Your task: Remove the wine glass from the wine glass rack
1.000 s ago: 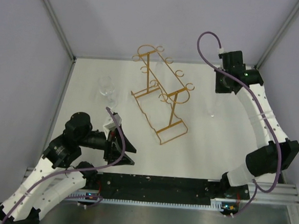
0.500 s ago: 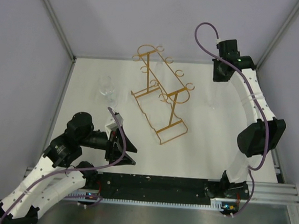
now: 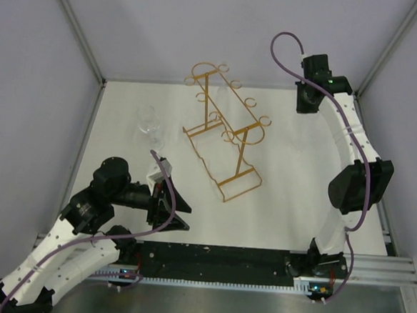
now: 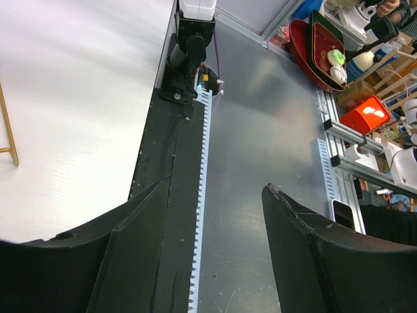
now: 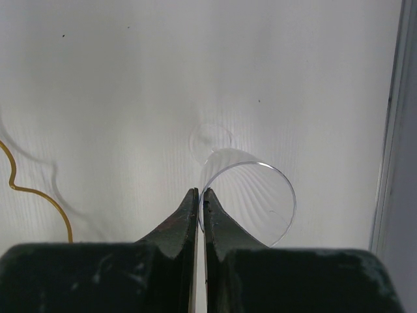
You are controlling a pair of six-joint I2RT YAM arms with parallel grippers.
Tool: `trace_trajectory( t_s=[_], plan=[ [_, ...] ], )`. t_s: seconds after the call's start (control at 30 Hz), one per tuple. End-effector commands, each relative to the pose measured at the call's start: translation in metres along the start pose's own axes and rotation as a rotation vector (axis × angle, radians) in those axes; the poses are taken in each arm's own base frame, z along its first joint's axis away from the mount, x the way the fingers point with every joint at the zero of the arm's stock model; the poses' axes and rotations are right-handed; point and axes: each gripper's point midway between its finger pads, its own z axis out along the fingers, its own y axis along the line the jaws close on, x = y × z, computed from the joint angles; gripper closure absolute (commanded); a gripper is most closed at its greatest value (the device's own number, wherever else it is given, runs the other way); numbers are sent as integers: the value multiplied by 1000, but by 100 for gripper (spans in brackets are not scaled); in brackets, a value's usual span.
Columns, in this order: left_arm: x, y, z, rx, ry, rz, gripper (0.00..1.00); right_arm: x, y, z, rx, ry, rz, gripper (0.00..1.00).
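Well right of the wine glass rack [image 3: 241, 148]: wine glass [image 5: 260, 195], clear of the rails.
Its rim sits nipped between the pressed-together tips of the right gripper [image 5: 201, 192]. Can't tell if the foot touches the table [image 5: 98, 78]. Risk: with so thin an edge grip, any jerk could swing or drop it. The left gripper [image 4: 212, 189] is spread, empty.

Right arm [image 3: 347, 132] more upright, right pincer [image 5: 199, 195] shifted slightly away from me.
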Motion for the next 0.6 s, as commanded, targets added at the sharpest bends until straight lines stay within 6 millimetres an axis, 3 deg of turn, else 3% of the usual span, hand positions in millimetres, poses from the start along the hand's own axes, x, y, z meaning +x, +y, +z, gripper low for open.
trace_trajectory(
  t_s=[0.0, 0.57],
  plan=[
    [-6, 0, 1, 2, -16, 51, 34, -23, -5, -2, 12, -78, 35, 100],
    [-6, 1, 1, -9, -12, 55, 34, -20, 1, 14, -3, -96, 65, 98]
  ],
)
